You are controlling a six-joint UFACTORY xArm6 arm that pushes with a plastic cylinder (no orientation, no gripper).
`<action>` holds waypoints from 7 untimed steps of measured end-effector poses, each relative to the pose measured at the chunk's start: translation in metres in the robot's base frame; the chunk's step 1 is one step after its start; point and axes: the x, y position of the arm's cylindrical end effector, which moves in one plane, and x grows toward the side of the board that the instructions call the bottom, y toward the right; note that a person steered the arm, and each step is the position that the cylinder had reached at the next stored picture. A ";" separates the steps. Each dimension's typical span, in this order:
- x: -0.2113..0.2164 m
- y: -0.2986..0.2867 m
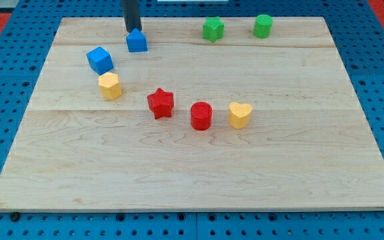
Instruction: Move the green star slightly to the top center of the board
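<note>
The green star (213, 29) lies near the view's top edge of the wooden board (192, 167), a little right of centre. A green cylinder (263, 25) stands to its right. My tip (131, 32) comes down at the view's top left and sits just behind a small blue block (137, 41), touching or nearly touching it. The tip is well to the left of the green star.
A blue cube (100, 60) and a yellow block (111, 86) lie at the left. A red star (161, 103), a red cylinder (201, 115) and a yellow heart (240, 115) form a row across the middle. Blue pegboard surrounds the board.
</note>
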 end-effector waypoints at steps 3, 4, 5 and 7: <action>-0.043 0.113; -0.042 0.147; -0.042 0.186; -0.026 0.200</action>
